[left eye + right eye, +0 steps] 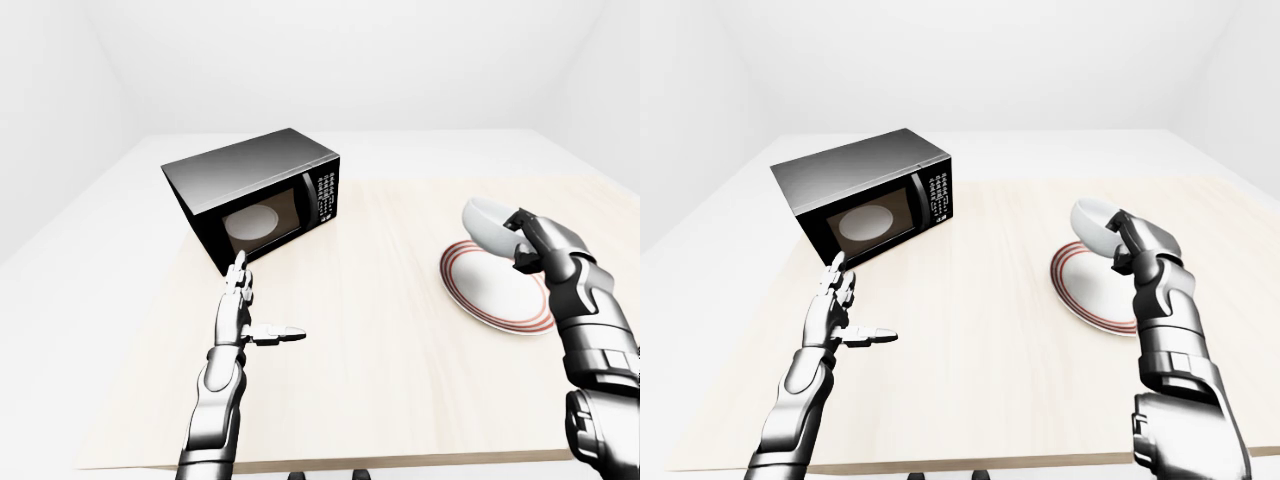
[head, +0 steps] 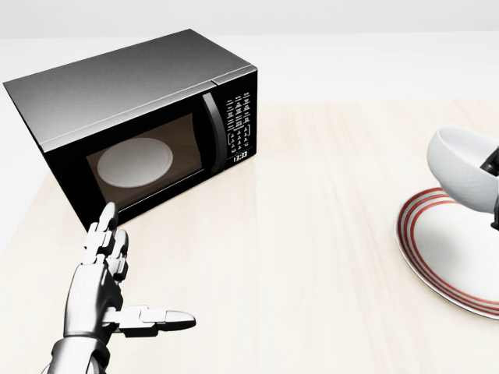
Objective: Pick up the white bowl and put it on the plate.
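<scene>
The white bowl (image 1: 486, 222) hangs tilted above the left part of the red-rimmed plate (image 1: 497, 292), held off the plate's surface. My right hand (image 1: 521, 240) is shut on the bowl's rim, fingers (image 1: 527, 218) hooked over its edge. In the head view the bowl (image 2: 463, 171) and plate (image 2: 452, 253) show at the right edge, the hand mostly cut off. My left hand (image 1: 250, 310) hovers open over the table, thumb pointing right, holding nothing.
A black microwave (image 1: 255, 195) with its door closed stands at the upper left of the light wooden table (image 1: 370, 340). A white turntable (image 2: 135, 162) shows through its window. The table's near edge runs along the bottom of the eye views.
</scene>
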You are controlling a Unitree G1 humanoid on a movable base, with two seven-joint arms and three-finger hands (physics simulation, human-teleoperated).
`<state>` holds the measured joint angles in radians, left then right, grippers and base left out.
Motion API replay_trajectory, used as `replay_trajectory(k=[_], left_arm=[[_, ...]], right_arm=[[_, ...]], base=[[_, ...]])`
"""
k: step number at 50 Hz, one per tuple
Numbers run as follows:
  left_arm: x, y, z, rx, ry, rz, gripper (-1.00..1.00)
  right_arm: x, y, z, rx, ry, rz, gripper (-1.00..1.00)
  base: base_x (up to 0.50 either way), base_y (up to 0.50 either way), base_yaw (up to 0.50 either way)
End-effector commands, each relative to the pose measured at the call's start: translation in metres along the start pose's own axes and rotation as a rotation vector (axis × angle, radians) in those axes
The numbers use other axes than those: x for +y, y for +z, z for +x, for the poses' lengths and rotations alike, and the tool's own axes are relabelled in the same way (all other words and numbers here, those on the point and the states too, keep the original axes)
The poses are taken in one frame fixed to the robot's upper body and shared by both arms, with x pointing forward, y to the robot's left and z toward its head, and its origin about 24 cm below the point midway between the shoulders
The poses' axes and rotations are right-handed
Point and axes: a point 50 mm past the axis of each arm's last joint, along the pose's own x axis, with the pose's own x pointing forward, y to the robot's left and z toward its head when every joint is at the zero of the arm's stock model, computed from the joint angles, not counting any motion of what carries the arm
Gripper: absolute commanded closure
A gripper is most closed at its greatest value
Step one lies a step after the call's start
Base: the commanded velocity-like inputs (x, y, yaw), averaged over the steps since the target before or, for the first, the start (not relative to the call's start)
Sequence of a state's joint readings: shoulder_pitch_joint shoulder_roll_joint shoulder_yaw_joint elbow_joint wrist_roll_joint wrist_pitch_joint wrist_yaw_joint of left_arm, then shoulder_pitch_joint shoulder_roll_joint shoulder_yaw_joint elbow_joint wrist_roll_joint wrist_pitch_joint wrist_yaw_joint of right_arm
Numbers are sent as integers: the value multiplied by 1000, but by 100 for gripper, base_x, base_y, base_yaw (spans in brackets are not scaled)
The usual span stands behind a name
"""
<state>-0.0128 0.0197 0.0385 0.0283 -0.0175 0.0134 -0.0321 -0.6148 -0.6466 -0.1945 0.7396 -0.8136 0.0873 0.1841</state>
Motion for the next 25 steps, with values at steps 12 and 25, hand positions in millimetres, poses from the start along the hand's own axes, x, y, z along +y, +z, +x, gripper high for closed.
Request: replay_trajectory(k=[12, 25], left_arm=[[0, 0, 0, -1, 0, -1, -100], [0, 0, 0, -1, 0, -1, -100]], right_arm=[[0, -6, 12, 86, -35, -72, 100], [3, -11, 13, 117, -29, -88, 100]], base=[[0, 0, 0], [0, 0, 0]])
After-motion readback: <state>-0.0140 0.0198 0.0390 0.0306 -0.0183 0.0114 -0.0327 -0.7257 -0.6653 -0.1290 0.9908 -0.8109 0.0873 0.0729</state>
